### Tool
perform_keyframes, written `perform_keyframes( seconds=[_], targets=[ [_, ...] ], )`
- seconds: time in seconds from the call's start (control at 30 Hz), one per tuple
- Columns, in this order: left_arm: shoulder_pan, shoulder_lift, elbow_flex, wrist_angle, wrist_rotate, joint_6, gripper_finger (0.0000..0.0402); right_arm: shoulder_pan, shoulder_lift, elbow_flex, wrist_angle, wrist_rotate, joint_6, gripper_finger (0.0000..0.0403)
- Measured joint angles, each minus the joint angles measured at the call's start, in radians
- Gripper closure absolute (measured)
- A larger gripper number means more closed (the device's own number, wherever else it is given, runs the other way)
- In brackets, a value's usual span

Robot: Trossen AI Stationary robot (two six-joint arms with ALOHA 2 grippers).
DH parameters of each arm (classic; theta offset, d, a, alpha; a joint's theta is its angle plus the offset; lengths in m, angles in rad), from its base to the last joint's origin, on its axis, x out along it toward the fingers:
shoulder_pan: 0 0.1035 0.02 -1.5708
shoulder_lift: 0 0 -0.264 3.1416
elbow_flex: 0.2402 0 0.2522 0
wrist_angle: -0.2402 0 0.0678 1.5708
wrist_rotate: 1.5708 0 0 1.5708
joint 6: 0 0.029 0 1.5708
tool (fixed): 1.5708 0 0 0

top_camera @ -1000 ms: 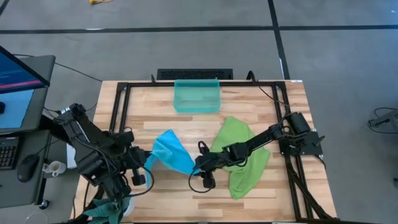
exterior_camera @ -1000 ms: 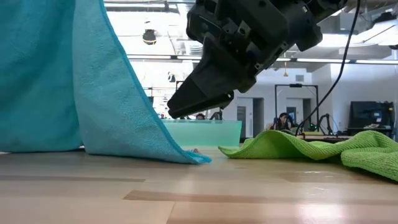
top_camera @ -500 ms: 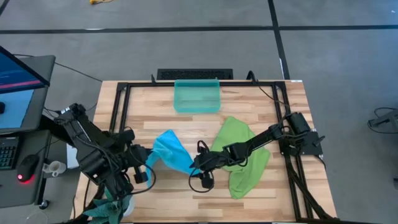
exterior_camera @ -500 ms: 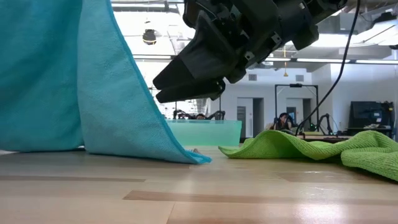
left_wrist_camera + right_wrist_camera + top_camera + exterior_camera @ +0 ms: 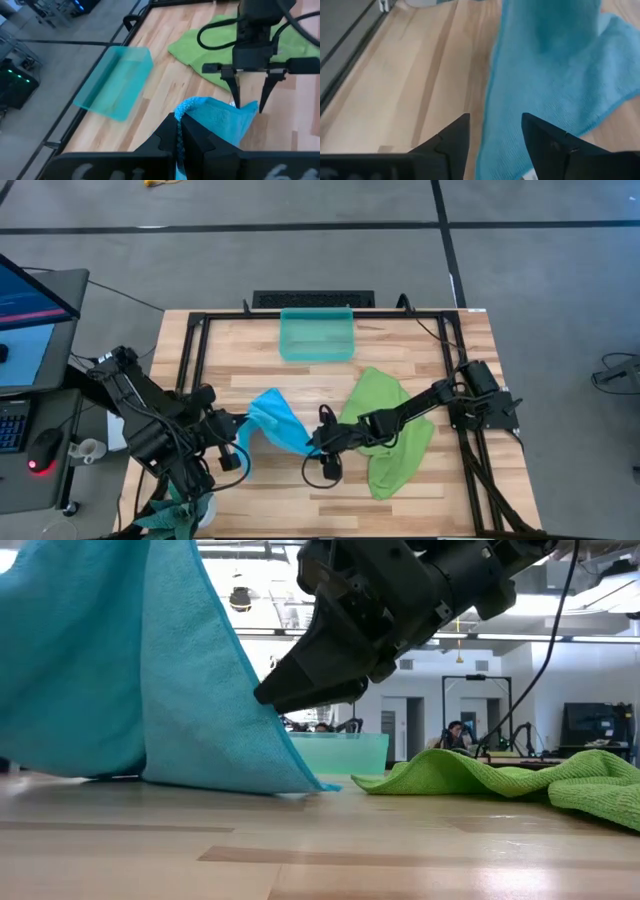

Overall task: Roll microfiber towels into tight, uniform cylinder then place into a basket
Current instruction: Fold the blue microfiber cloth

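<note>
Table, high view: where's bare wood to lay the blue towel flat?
Bare: the strip between the basket and both towels, and the back corners beside the basket. Crowded: the middle, where the blue towel, right gripper and green towel bunch.

I look down on a butcher-block table (image 5: 320, 380) ringed by a black metal frame (image 5: 190, 360), standing on a grey concrete floor (image 5: 300, 260) crossed by dark seam lines. To one side sits a desk with a lit monitor (image 5: 25, 295), keyboard and mouse (image 5: 45, 448) — my only furniture nearby. At table level, a bright room opens behind: ceiling strip lights (image 5: 530, 637), white walls, a doorway (image 5: 415, 728), a seated person (image 5: 458, 735) far off.
</note>
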Motion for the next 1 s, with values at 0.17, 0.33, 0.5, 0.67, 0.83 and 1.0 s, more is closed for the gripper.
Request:
perform_keyframes(
  seconds=[0.17,0.33,0.5,0.67,0.83,1.0],
  targets=[
    [0.000,0.000,0.000,0.010,-0.050,0.000,0.0401,0.000,0.000,-0.020,0.004,0.000,0.000,0.0210],
    [0.000,0.000,0.000,0.009,-0.082,-0.021,0.0401,0.000,0.000,-0.043,0.004,0.000,0.001,0.0217],
    [0.000,0.000,0.000,0.010,-0.090,-0.026,0.0401,0.002,0.023,-0.040,0.018,0.000,0.009,0.0227],
    [0.000,0.000,0.000,0.010,-0.097,-0.038,0.0401,0.002,0.092,-0.038,0.025,-0.012,0.046,0.0245],
    [0.000,0.000,0.000,0.009,-0.087,-0.038,0.0401,0.002,0.115,-0.019,0.013,-0.014,0.054,0.0271],
    [0.000,0.000,0.000,0.009,-0.078,-0.038,0.0401,0.002,0.088,-0.015,-0.032,-0.028,0.054,0.0288]
  ],
)
